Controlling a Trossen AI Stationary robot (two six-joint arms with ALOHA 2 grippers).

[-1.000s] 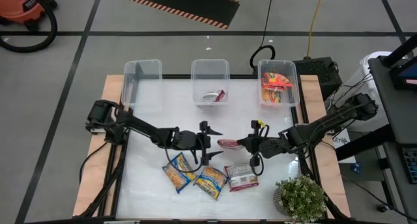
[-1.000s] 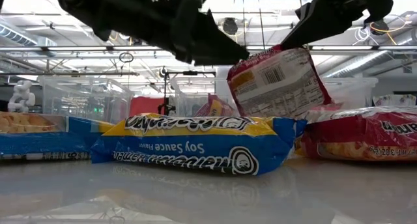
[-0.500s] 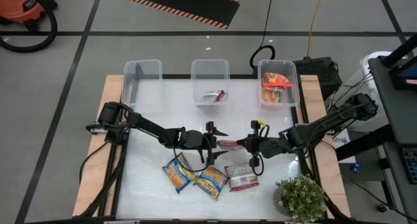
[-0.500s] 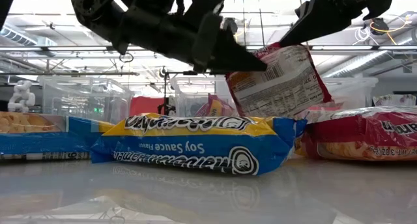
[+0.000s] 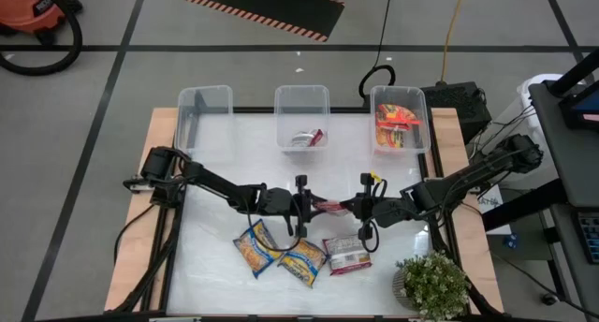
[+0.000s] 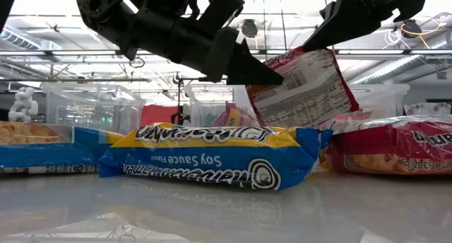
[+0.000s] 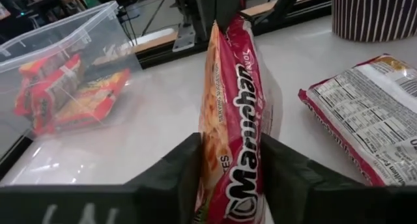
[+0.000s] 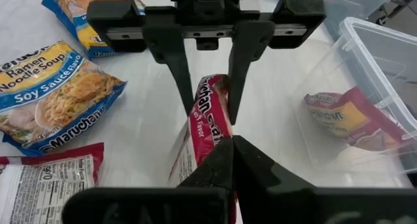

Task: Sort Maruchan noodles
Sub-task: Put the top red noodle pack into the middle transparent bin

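Maroon-and-white plastic noodle packet [image 5: 328, 207] held above mid-table: right gripper [image 5: 354, 208] pinched shut on one end, left gripper [image 5: 305, 207] fingers closing around the other. Some packets binned already; two blue-and-yellow packets [image 5: 279, 254] and one maroon packet [image 5: 347, 255] left on table.

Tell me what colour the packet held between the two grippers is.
Maroon-red with white lettering; the packet shows best in the left wrist view.

Bright overhead light, glossy tabletop [image 5: 225, 163] glare.
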